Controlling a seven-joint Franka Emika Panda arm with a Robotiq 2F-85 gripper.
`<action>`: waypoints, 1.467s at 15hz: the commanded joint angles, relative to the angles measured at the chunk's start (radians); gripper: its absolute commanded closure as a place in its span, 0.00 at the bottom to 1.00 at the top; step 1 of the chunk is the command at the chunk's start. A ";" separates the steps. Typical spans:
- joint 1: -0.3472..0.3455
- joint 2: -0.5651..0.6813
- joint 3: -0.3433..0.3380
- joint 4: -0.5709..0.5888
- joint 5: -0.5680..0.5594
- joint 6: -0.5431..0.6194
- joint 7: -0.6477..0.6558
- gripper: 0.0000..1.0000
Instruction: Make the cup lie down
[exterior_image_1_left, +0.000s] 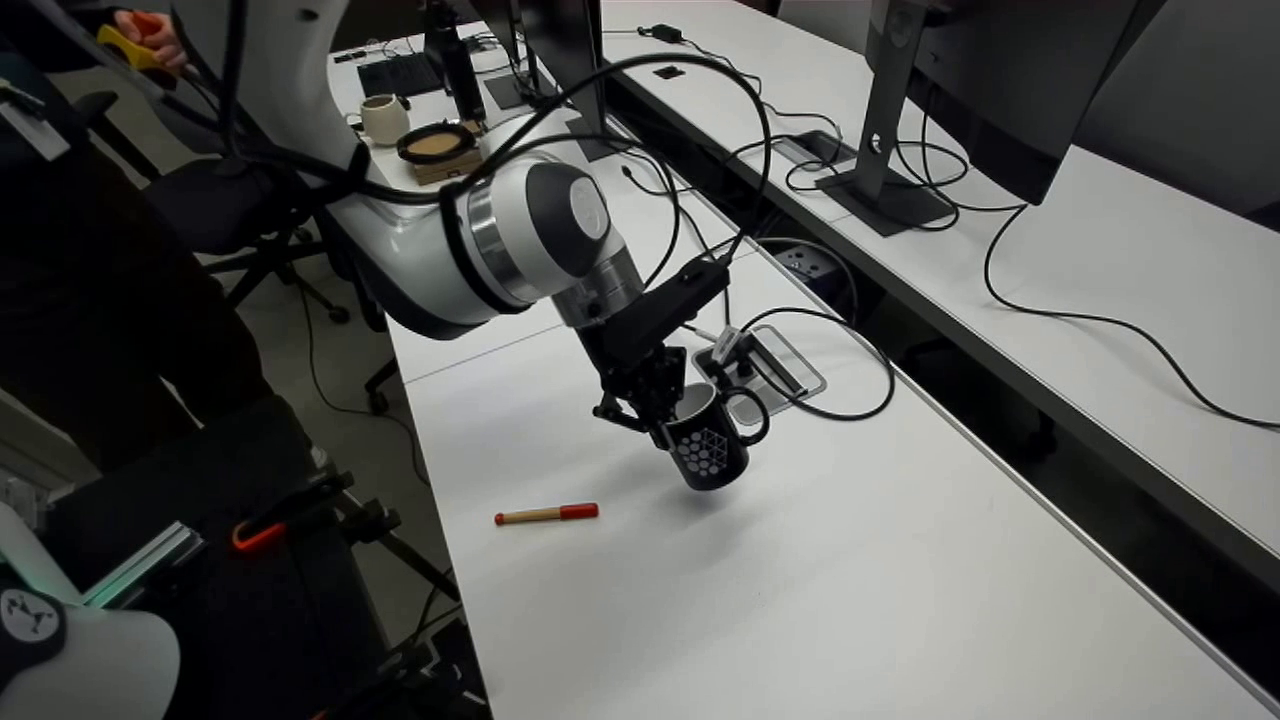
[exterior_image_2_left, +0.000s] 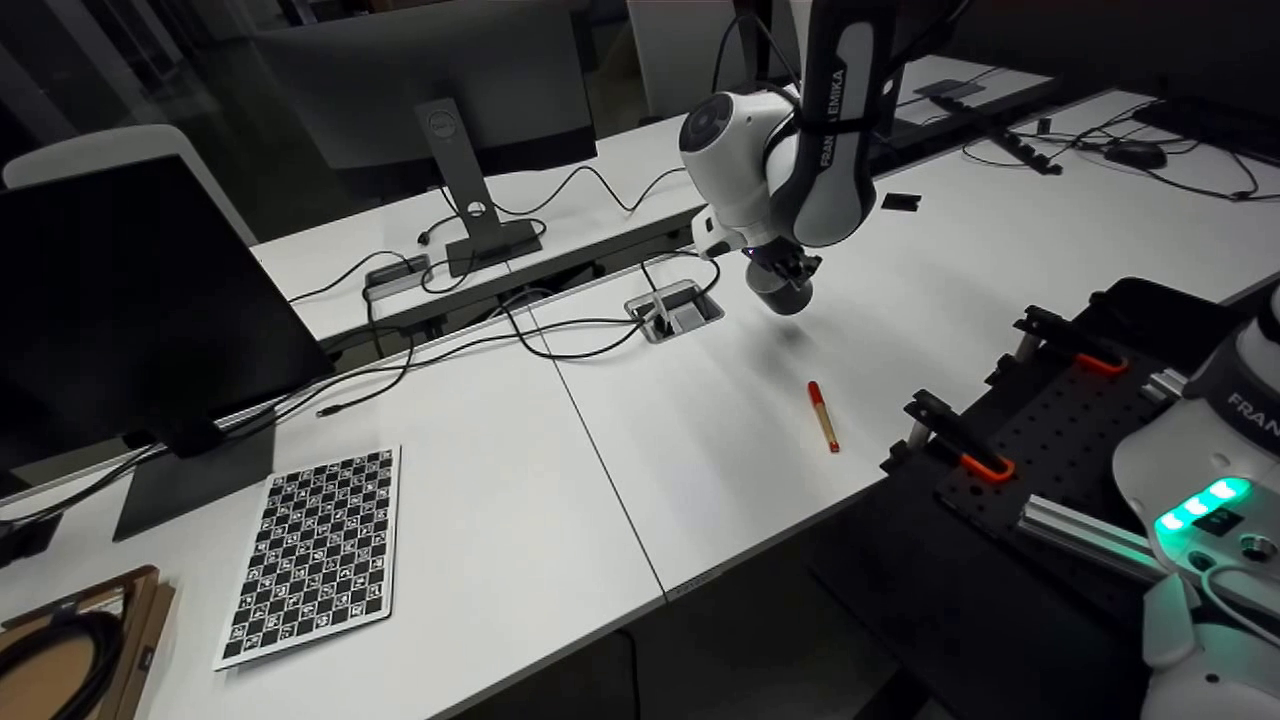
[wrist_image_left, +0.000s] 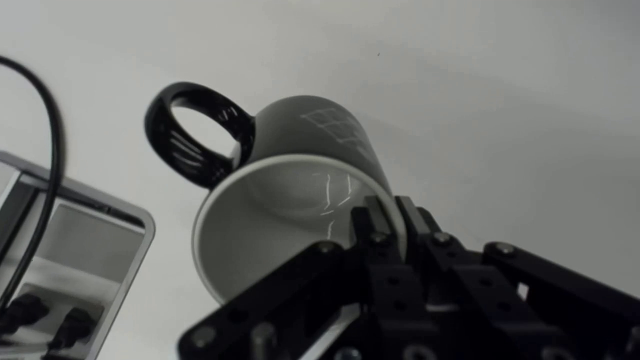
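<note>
The black cup (exterior_image_1_left: 710, 455) has a honeycomb print, a loop handle and a pale inside. It also shows in an exterior view (exterior_image_2_left: 780, 296) and in the wrist view (wrist_image_left: 305, 125). My gripper (wrist_image_left: 391, 205) is shut on the cup's rim, with one finger inside the wall and one outside. The gripper also shows in both exterior views (exterior_image_1_left: 662, 415) (exterior_image_2_left: 798, 270). The cup is tilted, its mouth toward the gripper and its handle away from the pen side. A shadow lies below it, and it appears held a little above the white table (exterior_image_1_left: 850, 590).
A red and tan pen (exterior_image_1_left: 546, 514) lies near the table's front edge, also seen in an exterior view (exterior_image_2_left: 823, 416). A socket box (exterior_image_2_left: 675, 310) with cables is set in the table beside the cup. A checkered board (exterior_image_2_left: 315, 550) and monitors (exterior_image_2_left: 130, 300) stand farther off.
</note>
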 joint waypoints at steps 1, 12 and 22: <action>-0.032 0.029 0.046 0.080 -0.204 -0.212 0.222 0.98; -0.198 0.174 0.369 0.241 -0.380 -0.922 0.410 0.98; -0.285 0.315 0.494 0.375 -0.398 -1.083 0.374 0.98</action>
